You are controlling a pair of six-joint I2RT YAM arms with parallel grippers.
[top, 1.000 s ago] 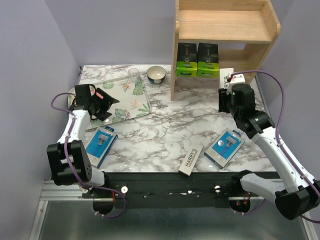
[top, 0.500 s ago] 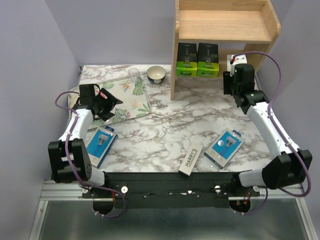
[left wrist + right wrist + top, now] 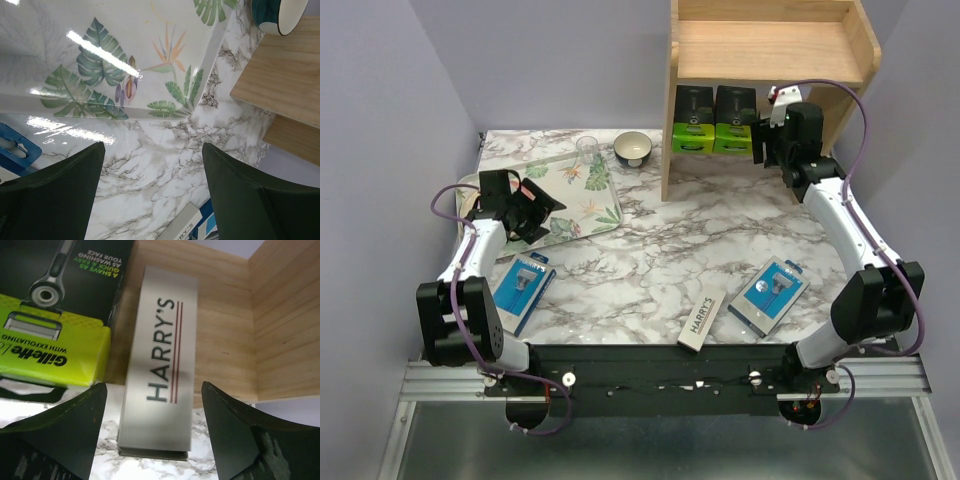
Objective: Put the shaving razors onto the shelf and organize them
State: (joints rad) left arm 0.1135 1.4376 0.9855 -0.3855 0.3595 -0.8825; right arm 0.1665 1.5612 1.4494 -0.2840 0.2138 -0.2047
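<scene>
Your right fingers (image 3: 235,440) stand apart, clear of the white HARRY'S box (image 3: 162,365), which is lying flat in the lower bay of the shelf (image 3: 770,45), at three o'clock of the green-ended packs (image 3: 713,120). This placement looks unfinished. Next, back straight out and push this HARRY'S box (image 3: 701,322) further into the shelf. Your left fingers (image 3: 55,195) are spread and empty.

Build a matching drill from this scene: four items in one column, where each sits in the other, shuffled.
1. Gillette boxes
2. bowl
3. other HARRY'S box
4. left blue pack

a. between tray and shelf
b. in front of the tray, left side
c. standing inside the shelf
d. near edge of the table, centre

Pairs: 1-c, 2-a, 3-d, 4-b
</scene>
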